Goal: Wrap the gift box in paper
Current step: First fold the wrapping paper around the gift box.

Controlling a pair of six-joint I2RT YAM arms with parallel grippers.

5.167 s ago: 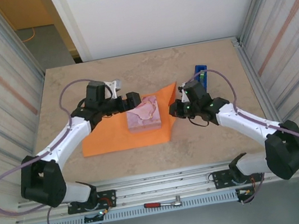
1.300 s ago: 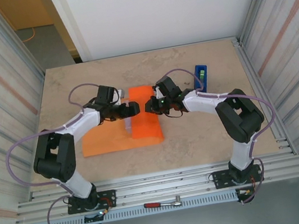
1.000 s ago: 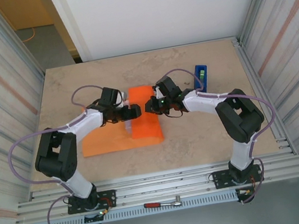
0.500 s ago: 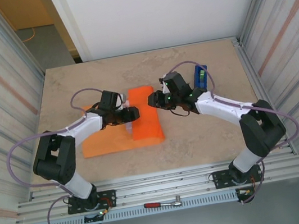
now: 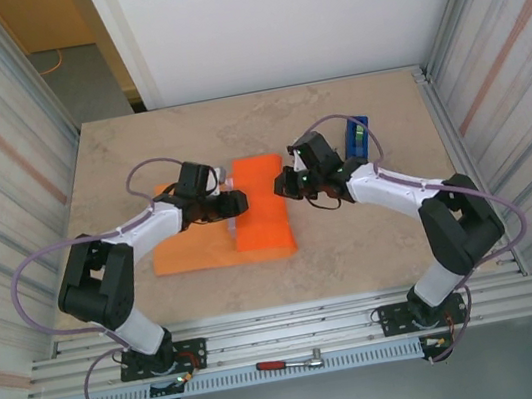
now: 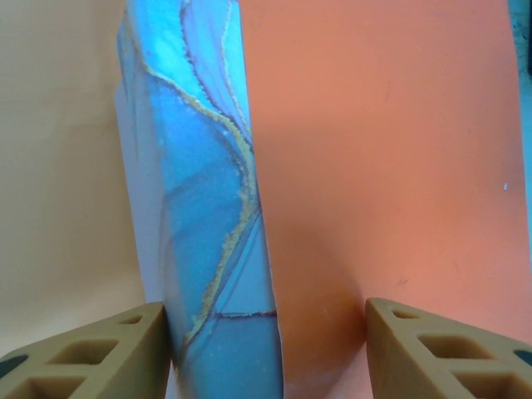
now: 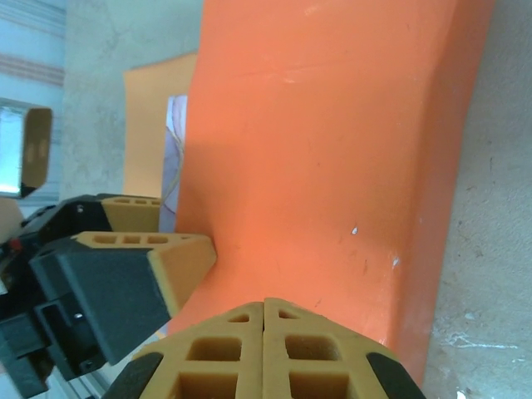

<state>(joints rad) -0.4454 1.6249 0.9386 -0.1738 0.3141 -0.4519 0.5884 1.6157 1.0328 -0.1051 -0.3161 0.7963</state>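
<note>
Straddling the bare strip of the gift box [image 6: 204,208], the left gripper [image 6: 266,320] stands half open; the right gripper [image 7: 264,312], jaws together, sits over the paper [image 7: 332,125].

Your left arm [image 5: 144,227] goes up from its base at 7 o'clock, bends at the elbow and stretches toward 3 o'clock. Your left end effector [image 5: 236,202] has its two fingers [image 6: 91,353] standing apart. Your right arm [image 5: 393,188] goes up from 5 o'clock and stretches toward 9 o'clock, so your right end effector [image 5: 289,182] faces the left one, near it but not touching, fingers pressed together with no gap.
</note>
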